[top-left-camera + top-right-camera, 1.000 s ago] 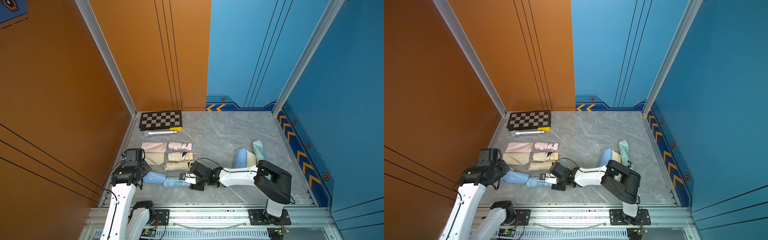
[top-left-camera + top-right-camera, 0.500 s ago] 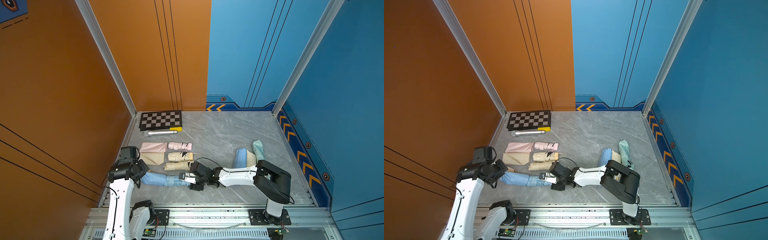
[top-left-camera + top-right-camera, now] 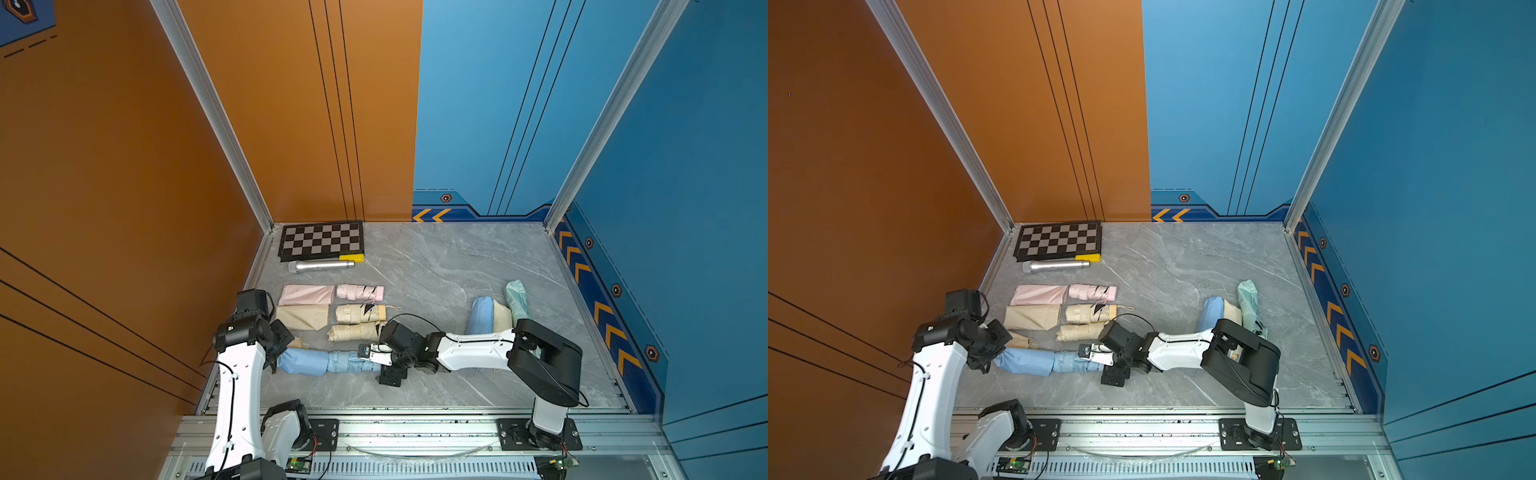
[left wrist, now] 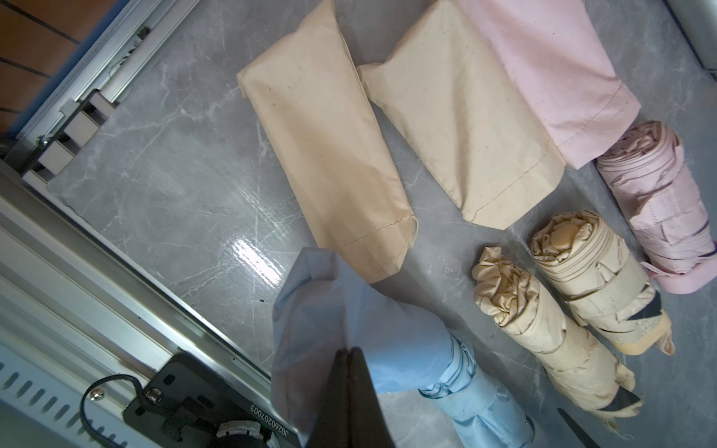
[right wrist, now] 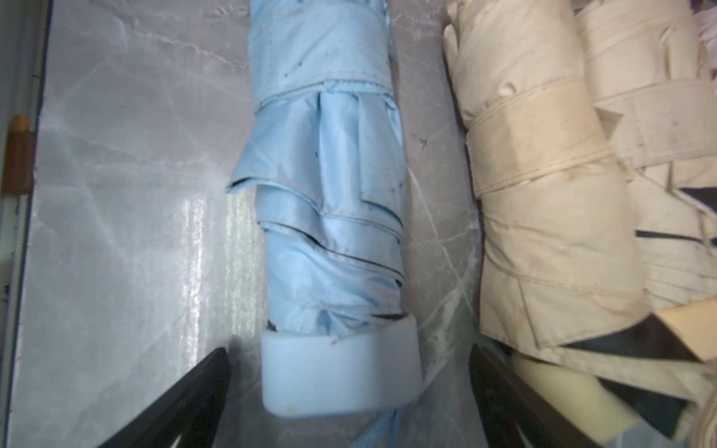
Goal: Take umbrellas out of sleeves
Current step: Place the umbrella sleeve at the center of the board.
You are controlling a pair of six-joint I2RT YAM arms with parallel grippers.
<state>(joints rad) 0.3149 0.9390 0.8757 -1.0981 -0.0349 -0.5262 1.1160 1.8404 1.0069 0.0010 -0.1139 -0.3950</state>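
The left gripper (image 4: 350, 372) is pinching the light blue sleeve (image 4: 310, 310), jaws fully closed. The right gripper (image 5: 348, 351) is spreading wide around the light blue umbrella (image 5: 329, 194), gripping nothing.

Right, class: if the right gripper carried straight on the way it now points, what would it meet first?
The light blue umbrella. The right gripper is open, with its jaws standing either side of the umbrella's pale handle end, so going straight on would probably slide them along it. How near the handle lies is hard to judge.
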